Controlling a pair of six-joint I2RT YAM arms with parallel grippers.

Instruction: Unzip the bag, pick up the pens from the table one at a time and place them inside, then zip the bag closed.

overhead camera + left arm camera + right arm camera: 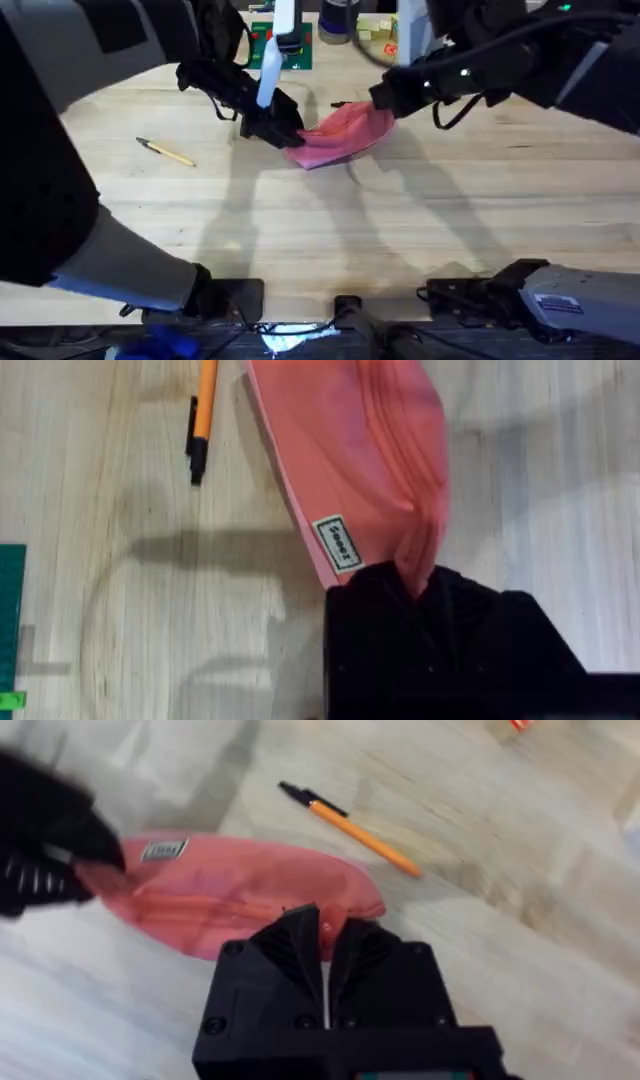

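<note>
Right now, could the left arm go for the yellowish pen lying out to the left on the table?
Probably not yet. The path to the yellowish pen over the table looks open, but the left gripper is shut on one end of the bag, so it would have to let go first.

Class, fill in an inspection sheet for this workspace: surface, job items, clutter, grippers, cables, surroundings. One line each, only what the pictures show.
Surface: light wooden table, grain visible.
Job's things: pink bag held up at both ends between the arms; orange pen lies on the table beside it; tan pen lies apart, toward the left side.
Clutter: green board and small blocks at the far edge.
Grippers: left gripper shut on the bag's end near its label; right gripper shut on the bag's other end, at the zipper.
Cables: dark cables on the right arm.
Surroundings: black arm mounts at the near edge, something blue beyond it.
</note>
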